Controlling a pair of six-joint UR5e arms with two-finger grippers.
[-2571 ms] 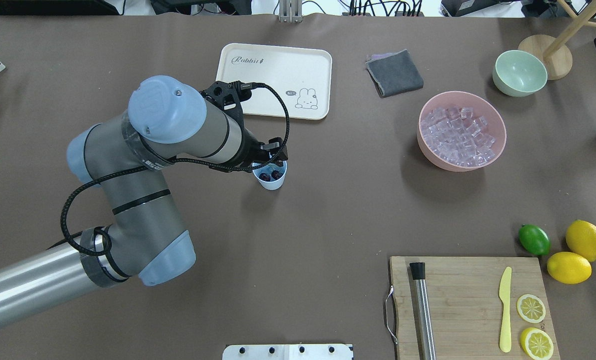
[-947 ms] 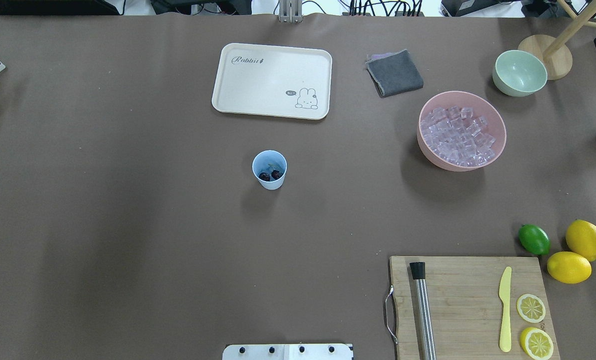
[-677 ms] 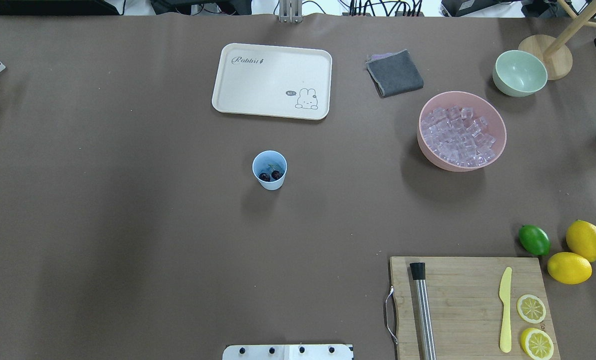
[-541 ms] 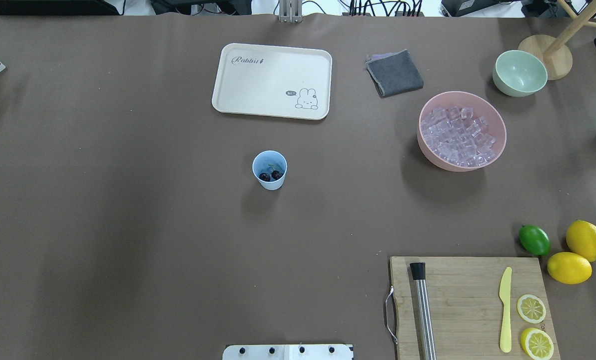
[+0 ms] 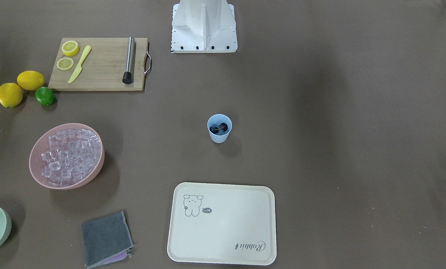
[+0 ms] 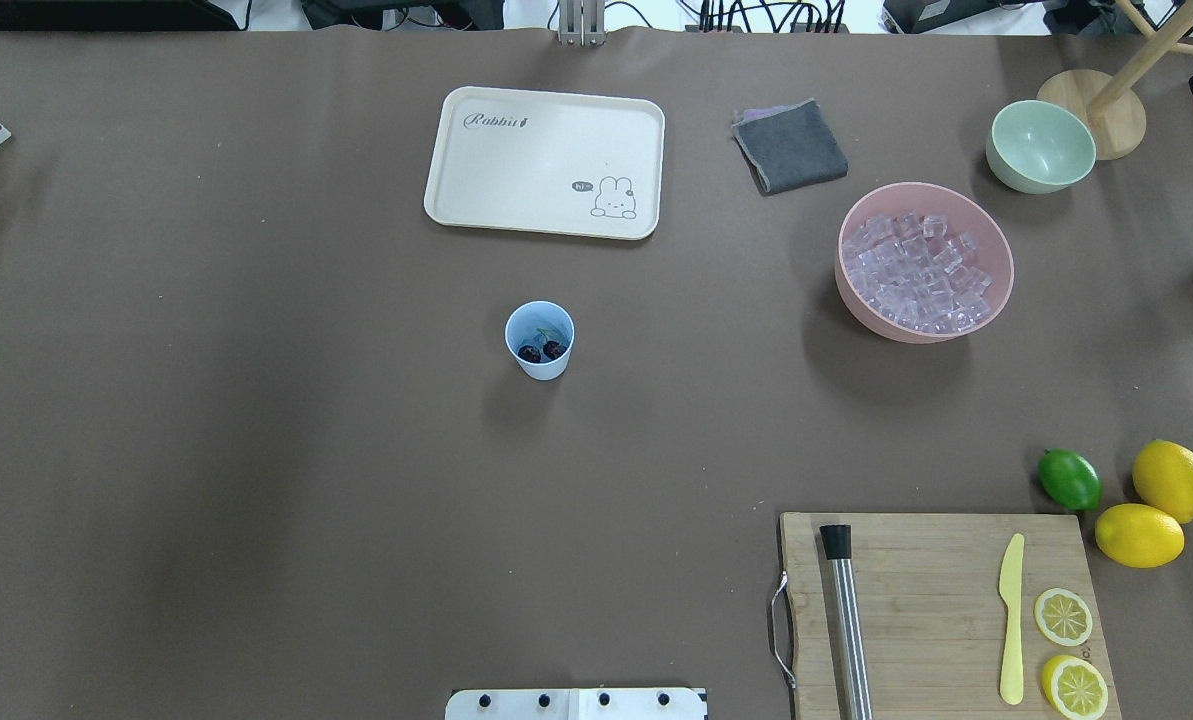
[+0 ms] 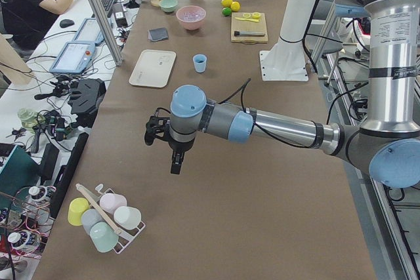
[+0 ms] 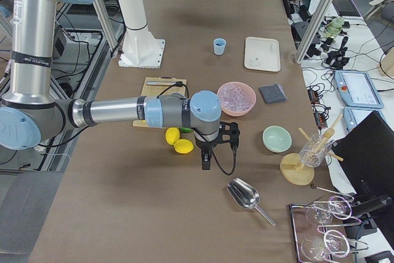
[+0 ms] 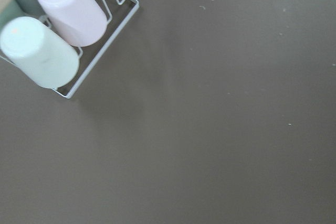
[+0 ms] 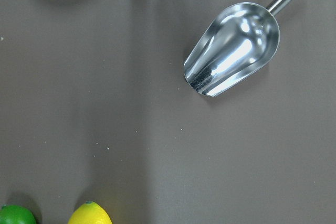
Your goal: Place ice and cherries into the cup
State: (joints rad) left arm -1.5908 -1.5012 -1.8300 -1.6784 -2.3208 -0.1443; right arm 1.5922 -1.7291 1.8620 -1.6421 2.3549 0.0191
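Observation:
The pale blue cup (image 6: 539, 362) stands upright mid-table, also in the front view (image 5: 219, 137). The dark cherries (image 6: 541, 351) lie inside it (image 5: 220, 128). The ice (image 6: 918, 272) is heaped in the pink bowl (image 6: 996, 300) at the right, seen in the front view (image 5: 69, 155) too. No ice shows in the cup. My left gripper (image 7: 176, 162) hangs over bare table far from the cup, near a cup rack. My right gripper (image 8: 205, 162) hangs beyond the lemons, near a metal scoop. I cannot tell whether either is open or shut.
A metal scoop (image 10: 233, 48) lies under the right wrist. A wire rack of cups (image 9: 58, 35) lies under the left wrist. There are also a cream tray (image 6: 546, 160), grey cloth (image 6: 790, 146), green bowl (image 6: 1040, 146), cutting board (image 6: 941, 600), lime (image 6: 1069, 479) and lemons (image 6: 1172, 480).
The left arm, over the cup 2.6 s ago, has left the overhead view. The cup with the cherries has stayed in place. Nothing on the table has moved in the last second.

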